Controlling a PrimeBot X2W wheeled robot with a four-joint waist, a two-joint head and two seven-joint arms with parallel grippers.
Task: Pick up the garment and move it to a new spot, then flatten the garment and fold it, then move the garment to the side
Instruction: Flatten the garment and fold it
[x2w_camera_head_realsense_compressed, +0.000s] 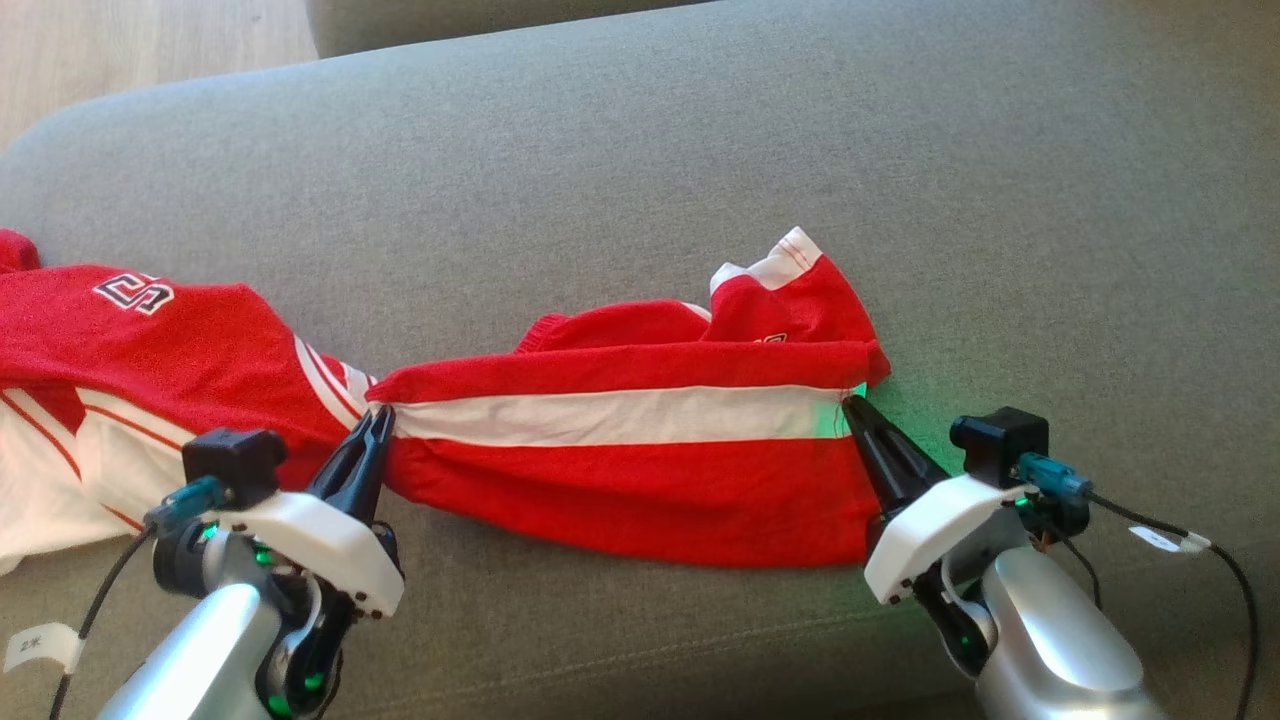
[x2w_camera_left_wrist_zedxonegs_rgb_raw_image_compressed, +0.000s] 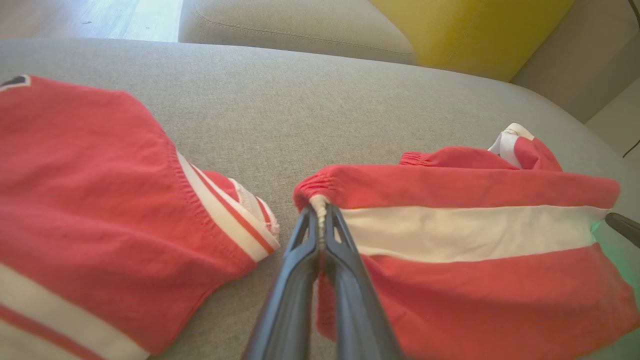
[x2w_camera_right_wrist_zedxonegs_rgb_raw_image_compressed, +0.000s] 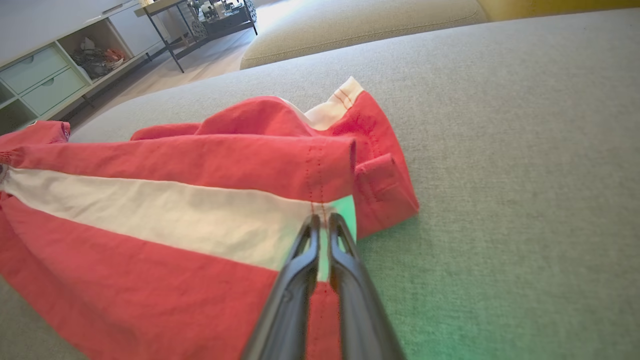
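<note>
Left gripper (x2w_camera_head_realsense_compressed: 375, 420) clamps the waistband end of the garment (x2w_camera_head_realsense_compressed: 620, 470); right gripper (x2w_camera_head_realsense_compressed: 852, 405) pinches the opposite hem edge. Risk: the right pinch looks shallow and may slip under tension, dropping that edge. The garment, red with a white stripe, is stretched between the grippers on the sofa cushion (x2w_camera_head_realsense_compressed: 640, 150).

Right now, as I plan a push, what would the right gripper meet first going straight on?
The garment: the right gripper pinches its edge at the white stripe, so it would likely bunch the red fold just ahead.
</note>
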